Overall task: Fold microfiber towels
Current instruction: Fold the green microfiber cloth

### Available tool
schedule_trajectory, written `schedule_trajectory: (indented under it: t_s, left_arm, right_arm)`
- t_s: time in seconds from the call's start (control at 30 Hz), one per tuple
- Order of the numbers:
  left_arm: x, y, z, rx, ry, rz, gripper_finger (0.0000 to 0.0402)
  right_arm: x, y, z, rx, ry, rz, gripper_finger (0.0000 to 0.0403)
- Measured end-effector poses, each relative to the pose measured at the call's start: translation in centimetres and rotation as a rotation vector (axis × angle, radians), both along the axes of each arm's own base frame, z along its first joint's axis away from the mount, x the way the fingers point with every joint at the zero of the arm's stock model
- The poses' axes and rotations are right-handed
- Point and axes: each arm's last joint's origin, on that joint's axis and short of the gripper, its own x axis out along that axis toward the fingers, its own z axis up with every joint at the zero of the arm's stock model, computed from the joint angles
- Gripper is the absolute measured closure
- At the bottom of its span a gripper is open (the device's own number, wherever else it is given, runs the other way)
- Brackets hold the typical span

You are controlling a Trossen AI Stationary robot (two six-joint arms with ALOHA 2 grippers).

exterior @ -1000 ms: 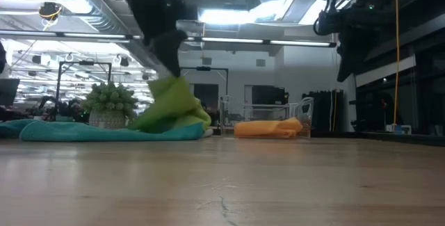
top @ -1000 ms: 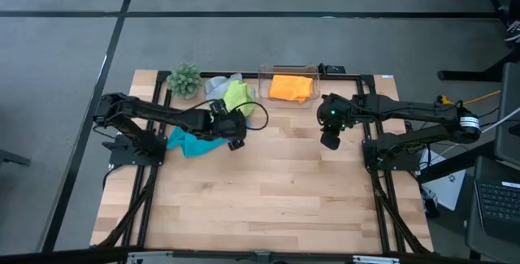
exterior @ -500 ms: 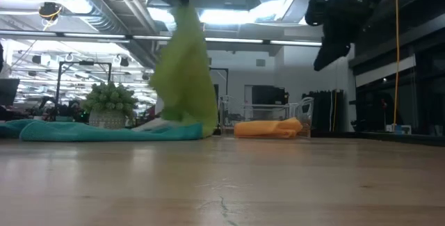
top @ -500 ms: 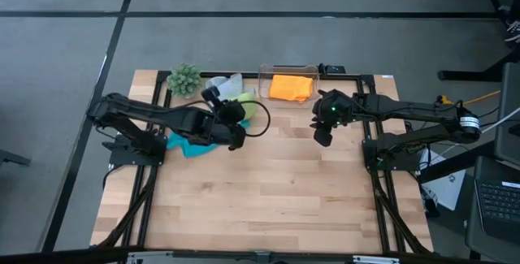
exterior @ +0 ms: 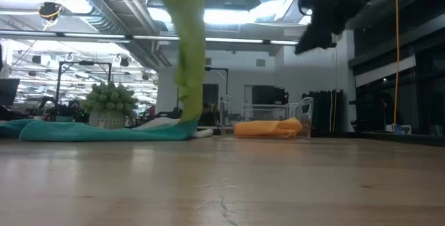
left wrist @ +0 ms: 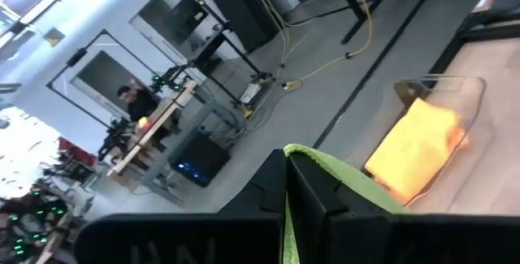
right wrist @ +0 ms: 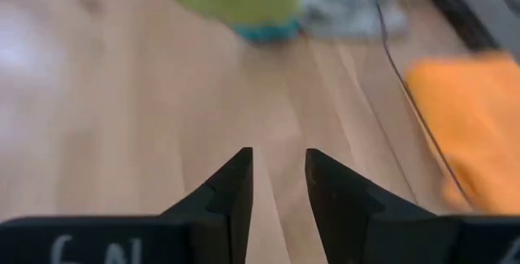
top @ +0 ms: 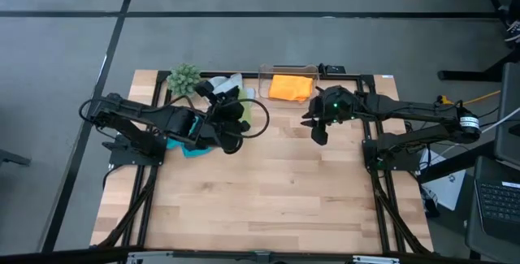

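Left gripper (top: pixel 231 126) clenching the lime green towel (exterior: pixel 186 38) by its upper edge — cloth hanging straight down in the low view, bottom tip brushing the pile below. From the left wrist view, green fabric (left wrist: pixel 341 187) pinched between the dark fingers (left wrist: pixel 313 195). Hovering over the back-left part of the table (top: pixel 268 191).

Turquoise towel (exterior: pixel 97 133) lying flat on the wood beneath the left arm, partly hidden from above (top: pixel 188 146). Light grey towel (top: pixel 223 83) sitting crumpled just behind it, near the small green plant (top: pixel 184 79).

Orange towel (top: pixel 292 86) resting folded inside the clear plastic box (top: pixel 264 75) at the back edge, touching nothing else.

Right gripper (top: pixel 318 132) hanging in the air over the middle-back of the table, just in front of the box. Fingers (right wrist: pixel 231 191) standing apart with a gap between, grasping nothing — bare wood showing through.
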Motion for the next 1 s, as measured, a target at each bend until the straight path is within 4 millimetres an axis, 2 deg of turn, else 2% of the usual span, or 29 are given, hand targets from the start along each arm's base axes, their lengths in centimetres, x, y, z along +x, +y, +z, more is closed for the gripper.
schedule_trajectory:
  t_s: [0.17,0.27,0.43,0.67,0.83,1.0]
  left_arm:
    - [0.1,0.0,0.0,-0.021,-0.024,-0.006,0.0402]
    - [0.1,0.0,0.0,-0.025,-0.034,-0.005,0.0402]
    - [0.4,0.1,0.3,-0.039,-0.084,-0.001,0.0401]
    - [1.7,1.3,2.0,-0.035,-0.205,0.012,0.0401]
    - [2.4,1.9,2.3,-0.091,-0.184,-0.136,0.0401]
    - [2.5,0.6,1.7,-0.139,-0.058,-0.363,0.0401]
  right_arm:
    - [1.0,0.5,1.5,0.027,-0.212,0.257,0.0286]
    - [1.3,0.7,2.1,0.045,-0.289,0.348,0.0286]
    - [1.7,1.0,2.6,0.009,-0.344,0.375,0.0286]
    - [3.7,1.5,2.9,-0.049,-0.478,0.416,0.0286]
    - [5.3,1.9,1.6,-0.070,-0.468,0.458,0.0286]
    - [5.8,2.0,0.3,-0.047,-0.397,0.462,0.0286]
